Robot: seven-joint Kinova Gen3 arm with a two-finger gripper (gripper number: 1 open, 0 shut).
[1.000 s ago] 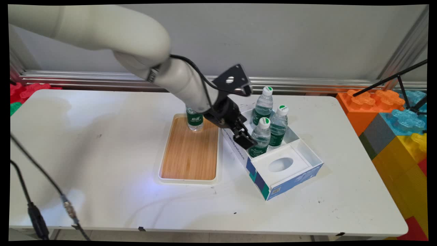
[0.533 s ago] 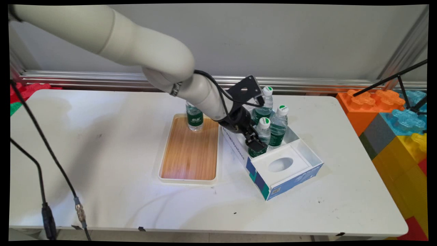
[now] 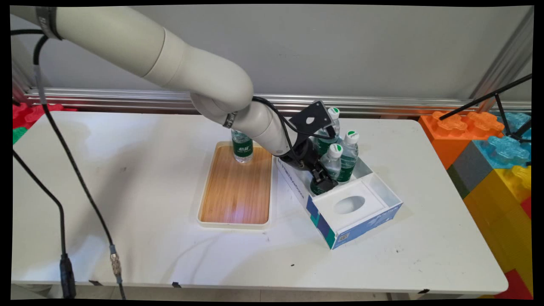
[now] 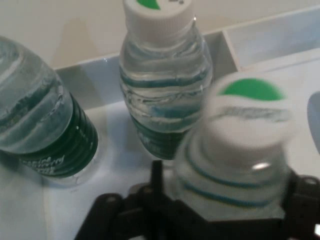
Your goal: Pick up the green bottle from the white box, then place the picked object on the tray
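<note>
The end effector (image 3: 324, 180) reaches into the open box (image 3: 379, 212) on the worktop (image 3: 127, 191); its fingers (image 4: 300, 195) stand on either side of the nearest bottle (image 3: 331, 163), which leans slightly, though actual pinching cannot be confirmed; two more bottles (image 3: 349, 155) stand upright just behind it in the same compartment; a fourth bottle (image 3: 242, 148) stands on the wooden tray (image 3: 236, 191) beside the box.

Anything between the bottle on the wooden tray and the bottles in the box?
Yes, in the main view: the arm's wrist and black claw cross that stretch, over the box's near wall, from the tray bottle toward the front boxed bottle.
</note>
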